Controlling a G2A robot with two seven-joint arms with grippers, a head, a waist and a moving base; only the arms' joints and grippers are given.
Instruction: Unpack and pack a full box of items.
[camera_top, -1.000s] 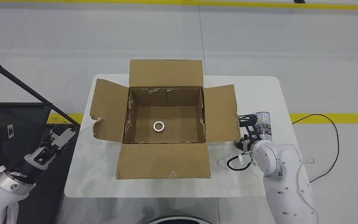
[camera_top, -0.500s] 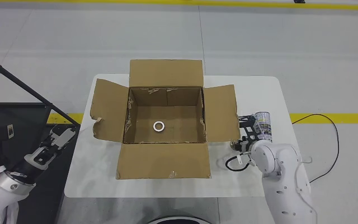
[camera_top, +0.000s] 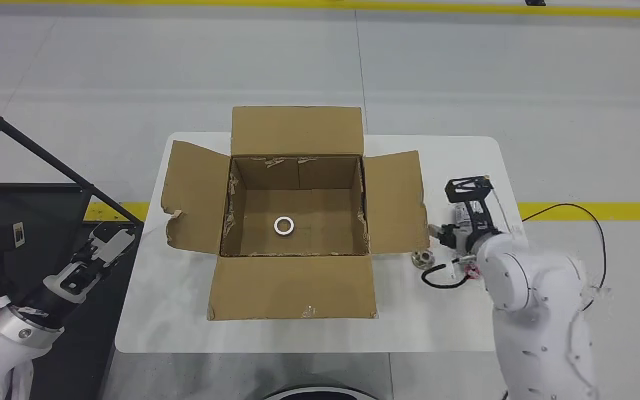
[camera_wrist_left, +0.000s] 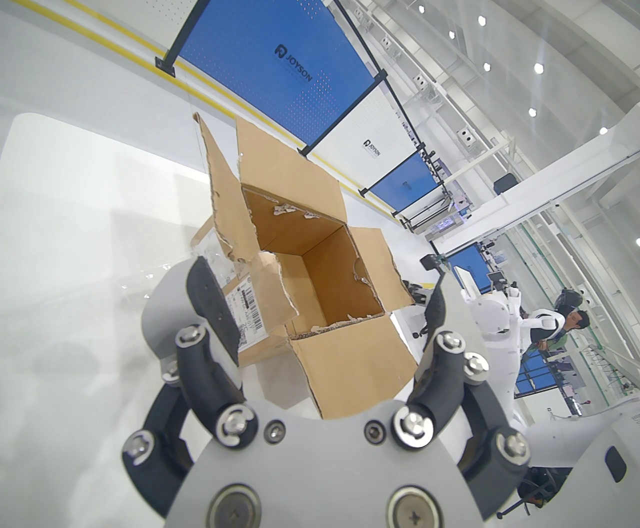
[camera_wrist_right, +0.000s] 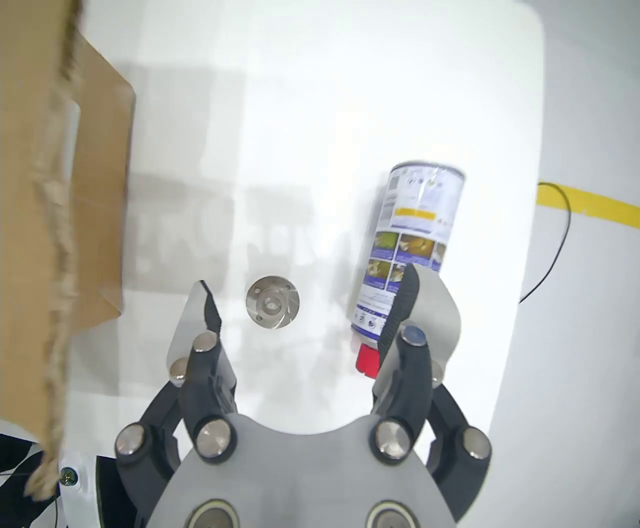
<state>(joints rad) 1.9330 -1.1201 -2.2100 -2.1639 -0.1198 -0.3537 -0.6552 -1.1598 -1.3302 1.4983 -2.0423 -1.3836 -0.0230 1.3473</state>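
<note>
Right claw is spread wide and empty, hanging over the strip of desk between the box and the right edge. Below it lie two items. A spray can is on its side close to the right edge, red nozzle end toward the claw. A small metal disc lies flat between the can and the box's right-hand flap. One finger crosses in front of the can's nozzle end, though I can't tell whether it touches. The disc sits in the gap between the fingers, off toward the other finger.

The box holds the middle of the desk, all four flaps folded out, with one pale ring on its floor. Left claw is parked beyond the left edge, open too, holding nothing, pointed toward the box.

Now the danger. That can is round and on its side. A straight drop from here looks likely to put a finger on top of it rather than around it, and a glancing touch could roll it toward the right edge and off. The disc is thin and flat, so the fingers may scrape the desk and skid it away, perhaps under the flap. That flap also juts toward the claw, so a low carry to the box could snag it and drag the box.
</note>
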